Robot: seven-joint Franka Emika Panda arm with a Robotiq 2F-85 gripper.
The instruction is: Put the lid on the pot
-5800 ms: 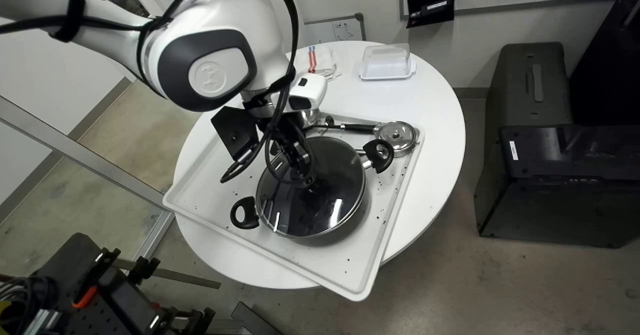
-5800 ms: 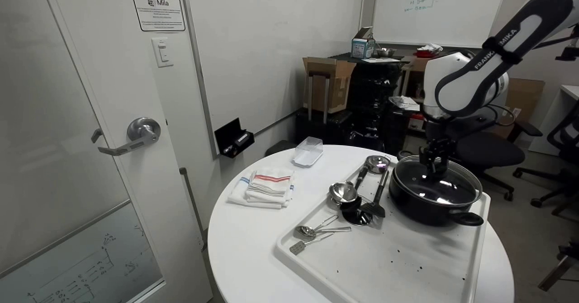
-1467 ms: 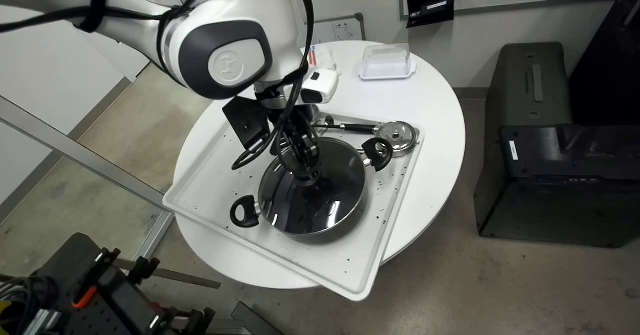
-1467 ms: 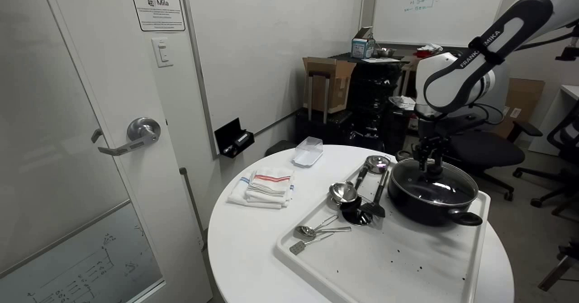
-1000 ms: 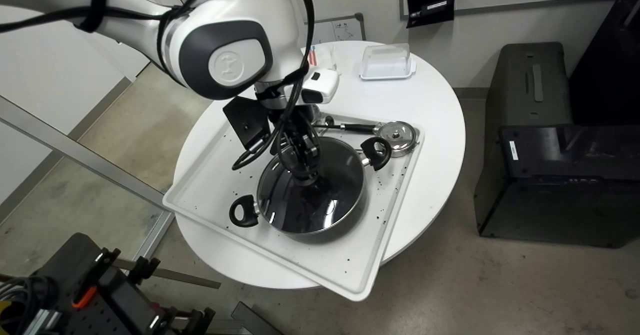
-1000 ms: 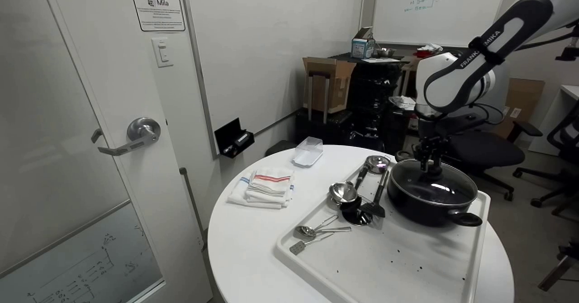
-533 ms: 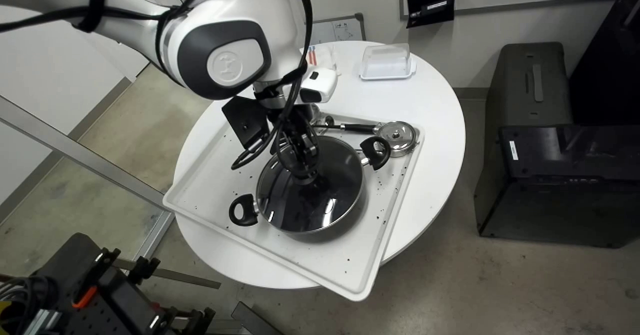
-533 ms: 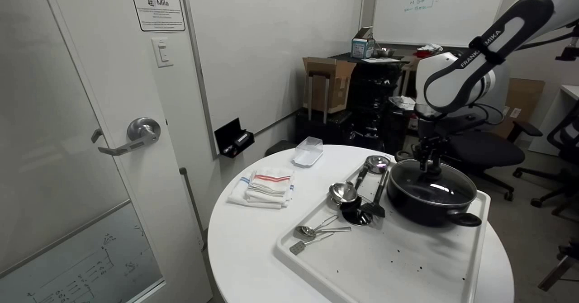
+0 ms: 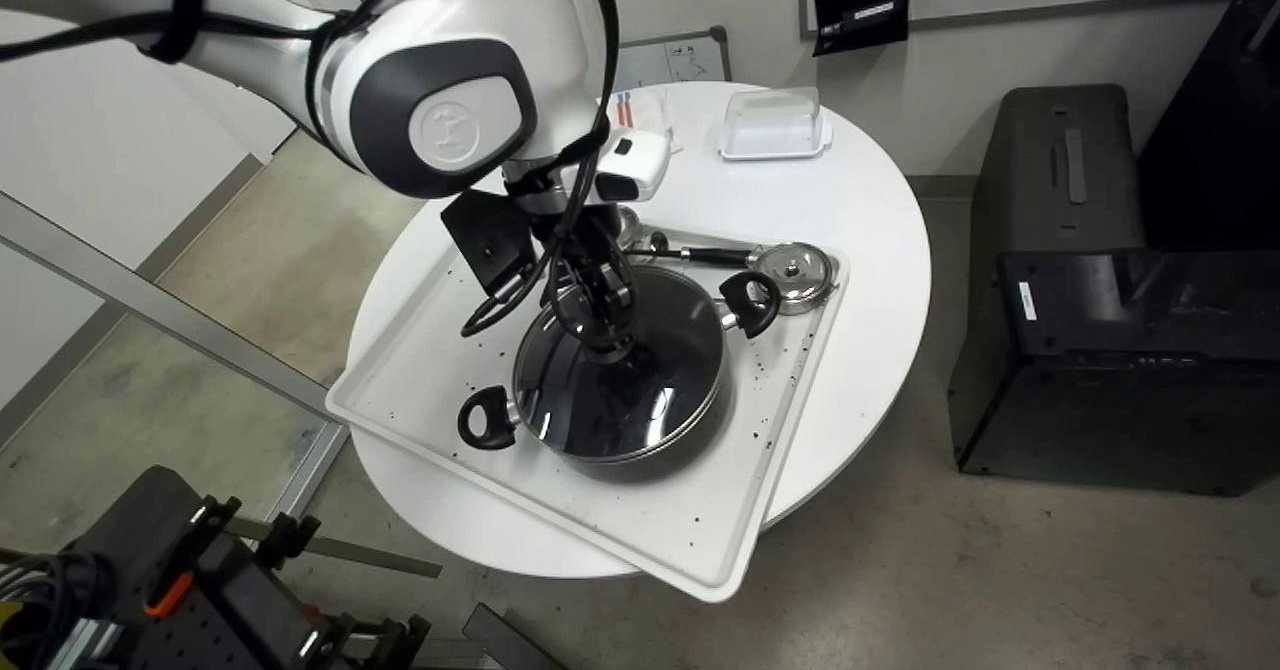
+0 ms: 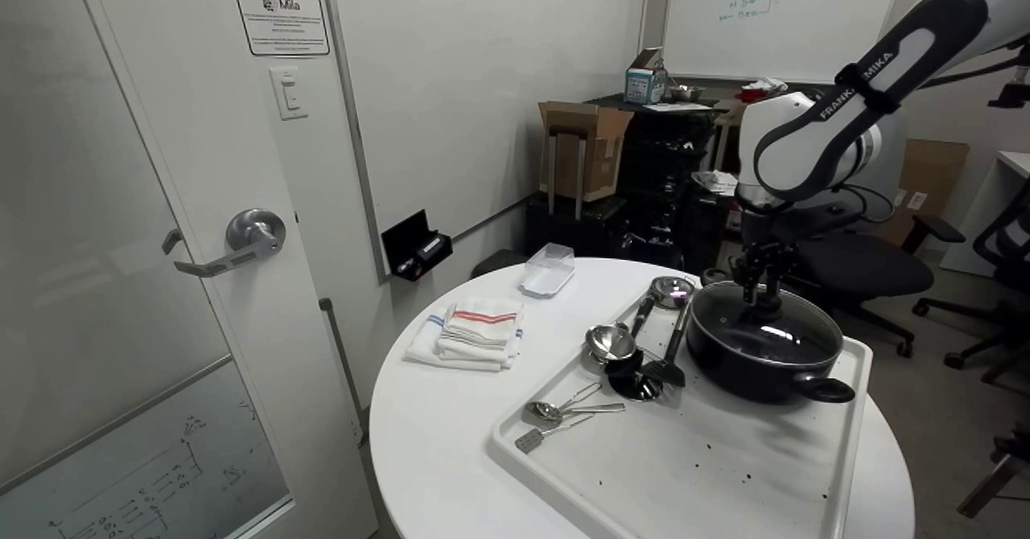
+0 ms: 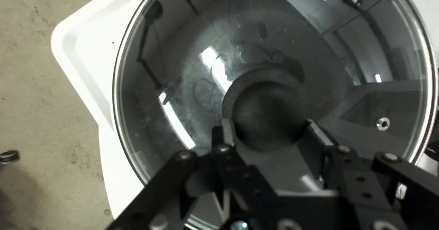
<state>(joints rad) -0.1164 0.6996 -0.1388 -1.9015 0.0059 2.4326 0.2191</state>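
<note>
The clear glass lid (image 9: 590, 410) with its metal rim lies over the black pot (image 10: 744, 366), roughly level and centred. In an exterior view a thin double line shows along the near rim, so I cannot tell whether it rests fully down. My gripper (image 9: 607, 345) points down at the lid's middle; it also shows in an exterior view (image 10: 760, 291). In the wrist view the fingers (image 11: 269, 123) touch the dark round knob (image 11: 267, 110) on both sides. The glass lid (image 11: 192, 85) fills most of that view. The pot's inside shows only darkly through the glass.
The pot stands on a white tray (image 10: 692, 450) on a round white table (image 9: 870, 230). Metal strainers (image 10: 611, 342), a black spatula (image 10: 665, 370) and small utensils (image 10: 551, 412) lie on the tray. Folded towels (image 10: 479, 334) and a clear plastic box (image 9: 772, 125) sit farther off.
Since the earliest frames the lid has stayed roughly level over the pot. In the last second gripper, lid and pot have shifted slightly together; a thin rim gap appears.
</note>
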